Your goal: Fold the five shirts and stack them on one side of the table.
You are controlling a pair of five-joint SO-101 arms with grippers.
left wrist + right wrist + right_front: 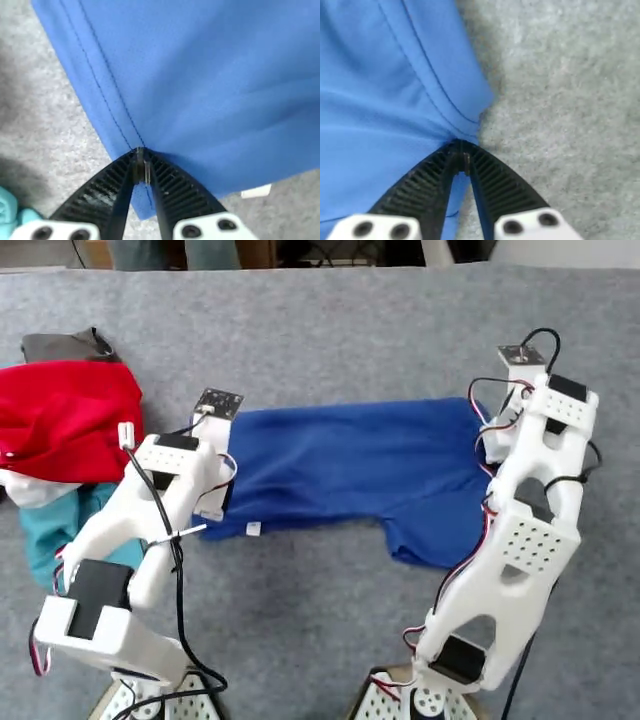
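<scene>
Both ends of the blue shirt (360,465) are pinched, the left gripper (141,160) closed on its hem and the right gripper (462,152) on the opposite edge, so it lies lengthwise between them on the grey table (330,330).

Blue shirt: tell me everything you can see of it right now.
The blue shirt is soft-looking fabric with stitched hems, spread flat and mildly wrinkled across the grey table, one sleeve jutting toward the arm bases. A small white tag shows at its edge. The left gripper and right gripper are each shut on an opposite edge.
</scene>
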